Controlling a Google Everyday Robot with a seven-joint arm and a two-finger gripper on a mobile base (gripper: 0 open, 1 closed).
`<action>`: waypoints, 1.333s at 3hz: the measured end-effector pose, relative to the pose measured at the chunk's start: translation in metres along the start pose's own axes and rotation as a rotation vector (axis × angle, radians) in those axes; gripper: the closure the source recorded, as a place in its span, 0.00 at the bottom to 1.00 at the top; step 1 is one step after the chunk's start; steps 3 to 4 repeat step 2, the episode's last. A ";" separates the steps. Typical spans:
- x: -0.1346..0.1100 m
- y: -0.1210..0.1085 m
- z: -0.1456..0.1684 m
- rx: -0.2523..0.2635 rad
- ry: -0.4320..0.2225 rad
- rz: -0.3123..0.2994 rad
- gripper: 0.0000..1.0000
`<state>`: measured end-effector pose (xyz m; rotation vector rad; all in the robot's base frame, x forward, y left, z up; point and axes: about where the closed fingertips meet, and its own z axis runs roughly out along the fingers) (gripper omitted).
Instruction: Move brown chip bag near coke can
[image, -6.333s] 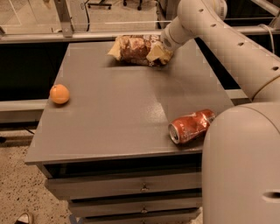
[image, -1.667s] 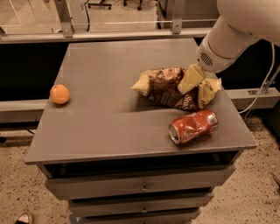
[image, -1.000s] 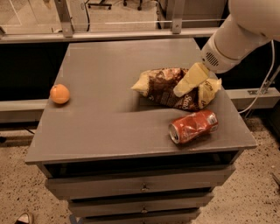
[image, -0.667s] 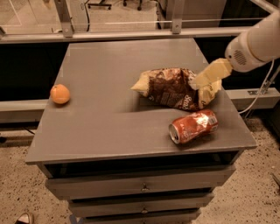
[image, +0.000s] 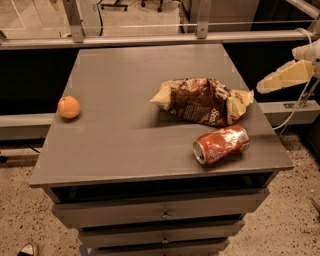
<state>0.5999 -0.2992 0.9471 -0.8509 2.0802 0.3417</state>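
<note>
The brown chip bag (image: 202, 101) lies crumpled on the right part of the grey cabinet top (image: 125, 135). It is dark brown with pale yellow ends. The coke can (image: 221, 144), red and dented, lies on its side just in front of the bag, a small gap from it, near the front right corner. My gripper (image: 272, 82), pale yellow, hangs in the air beyond the table's right edge, to the right of the bag and clear of it. It is open and holds nothing.
An orange (image: 68, 107) sits near the left edge of the top. Drawers (image: 162, 214) run below the front edge. A rail and glass panel (image: 150, 37) stand behind the table. A cable (image: 295, 107) hangs at the right.
The gripper carried the bag from the back of the table to just behind the can, let it go, and has drawn back to the right, past the table's edge. The bag lies still.
</note>
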 end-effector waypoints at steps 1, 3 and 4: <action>-0.048 0.009 -0.040 -0.092 -0.147 -0.257 0.00; -0.052 0.005 -0.044 -0.069 -0.151 -0.296 0.00; -0.052 0.005 -0.044 -0.069 -0.151 -0.296 0.00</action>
